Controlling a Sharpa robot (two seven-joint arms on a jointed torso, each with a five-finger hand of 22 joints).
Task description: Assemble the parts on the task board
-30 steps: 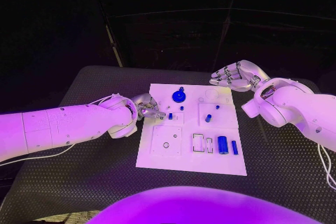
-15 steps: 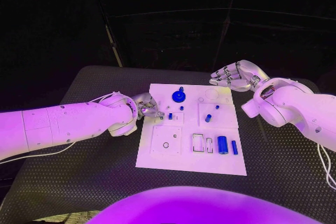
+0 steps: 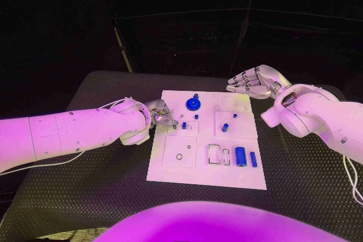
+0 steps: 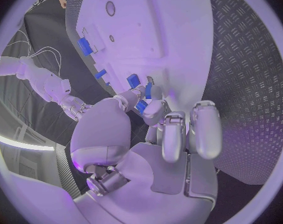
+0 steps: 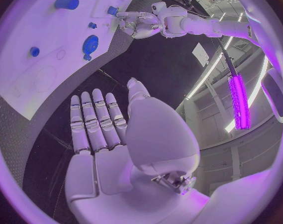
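The white task board (image 3: 181, 168) lies in the middle of the table. My left hand (image 3: 159, 116) sits at the board's left edge. Its thumb and a finger pinch a small blue part (image 3: 184, 125) near that edge, also seen as the small blue part (image 4: 147, 90) between the fingertips (image 4: 155, 107). My right hand (image 3: 256, 82) hovers above the board's far right corner, holding nothing; its fingers (image 5: 94, 117) are loosely bent, side by side. On the board are a blue gear-like knob (image 3: 193, 103), a blue peg (image 3: 224, 127), a blue cylinder (image 3: 241, 156) and a thin blue bar (image 3: 253, 159).
Two tiny blue pieces (image 3: 196, 116) (image 3: 234, 115) sit mid-board. Rectangular slots (image 3: 214, 154) and a small round hole (image 3: 179, 157) mark the near half. The black table (image 3: 302, 179) surrounds the board. A cable (image 3: 45, 168) trails under my left arm.
My left hand has kept its place over the board's left edge, with its fingertips staying at the small blue part. The right hand has not moved.
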